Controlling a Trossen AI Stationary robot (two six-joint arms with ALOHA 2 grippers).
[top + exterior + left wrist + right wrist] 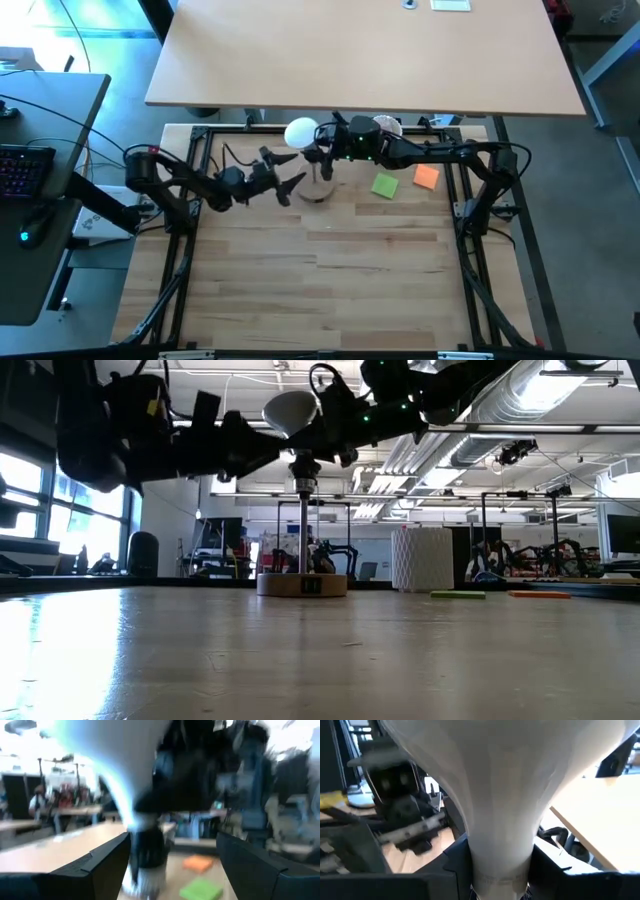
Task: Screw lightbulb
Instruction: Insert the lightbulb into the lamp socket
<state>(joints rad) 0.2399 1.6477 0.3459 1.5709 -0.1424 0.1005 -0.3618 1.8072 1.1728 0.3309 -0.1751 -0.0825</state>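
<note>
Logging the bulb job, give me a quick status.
Right gripper shut on the lightbulb neck, above the socket. Left gripper open beside the socket stand. Nothing in the way.

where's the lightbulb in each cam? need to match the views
High view: lightbulb at table's far edge, centre, right pincer shut on its neck.
Low view: top centre, above the socket post.
Left wrist view: blurred white cone, upper left of centre.
Right wrist view: fills the middle, neck between the pincer's fingers.
Shared landmark: green pad; not in right wrist view.
</note>
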